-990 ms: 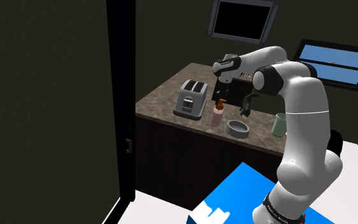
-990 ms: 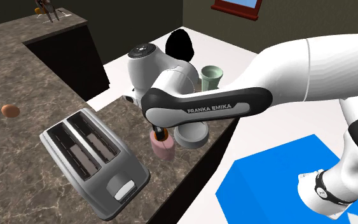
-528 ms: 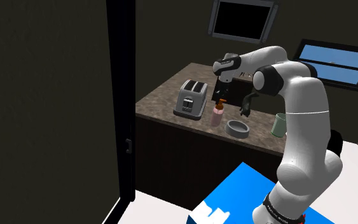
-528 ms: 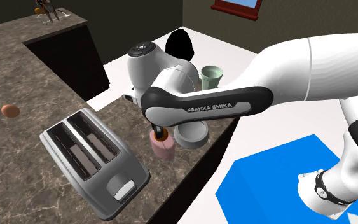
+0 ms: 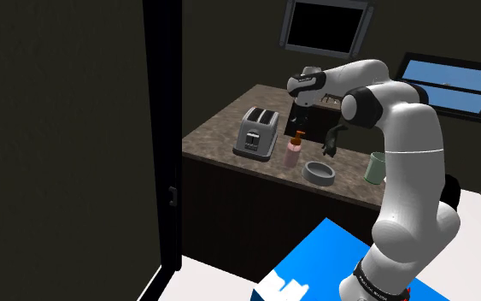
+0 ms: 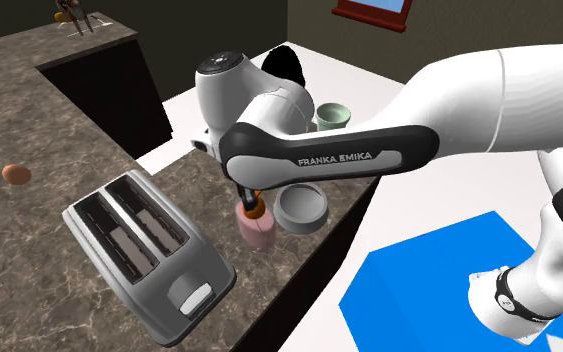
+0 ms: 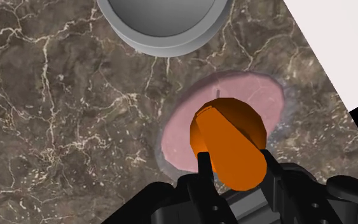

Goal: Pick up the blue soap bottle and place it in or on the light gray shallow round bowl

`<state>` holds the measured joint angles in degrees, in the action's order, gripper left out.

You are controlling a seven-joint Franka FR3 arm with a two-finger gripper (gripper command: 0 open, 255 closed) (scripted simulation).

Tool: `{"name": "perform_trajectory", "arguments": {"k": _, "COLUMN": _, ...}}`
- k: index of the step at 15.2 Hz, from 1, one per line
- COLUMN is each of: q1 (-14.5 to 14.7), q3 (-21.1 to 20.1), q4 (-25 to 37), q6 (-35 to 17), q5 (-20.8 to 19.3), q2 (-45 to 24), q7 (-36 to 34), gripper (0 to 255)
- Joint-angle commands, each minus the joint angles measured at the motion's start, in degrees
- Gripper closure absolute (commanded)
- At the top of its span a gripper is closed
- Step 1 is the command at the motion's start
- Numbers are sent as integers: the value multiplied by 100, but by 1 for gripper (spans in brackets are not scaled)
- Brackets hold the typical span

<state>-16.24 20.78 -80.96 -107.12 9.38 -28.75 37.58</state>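
Both gripper (image 7: 234,167) fingers (image 7: 204,173) clasp the orange pump (image 7: 227,141) atop the pink soap bottle (image 7: 241,102).

We count one silver two-slot metal toaster (image 5: 258,132), one pink soap bottle with an orange pump top (image 5: 292,155), one light grey shallow round bowl (image 5: 319,173), one pale green cup (image 5: 375,168) and one small orange-brown rounded object (image 6: 14,173). We also count one dark marbled stone counter (image 6: 29,110) and one white robot arm (image 5: 413,162).
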Motion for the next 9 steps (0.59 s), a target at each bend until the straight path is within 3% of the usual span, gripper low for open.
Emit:
{"name": "perform_trajectory", "arguments": {"k": 1, "q1": -12, "q3": 8, "q4": 133, "q6": 150, "q5": -10, "q2": 19, "q7": -6, "gripper": 255}}
{"name": "perform_trajectory", "arguments": {"k": 9, "q1": -60, "q3": 28, "q4": 702, "q6": 747, "q5": -35, "q2": 54, "q7": -33, "gripper": 255}}
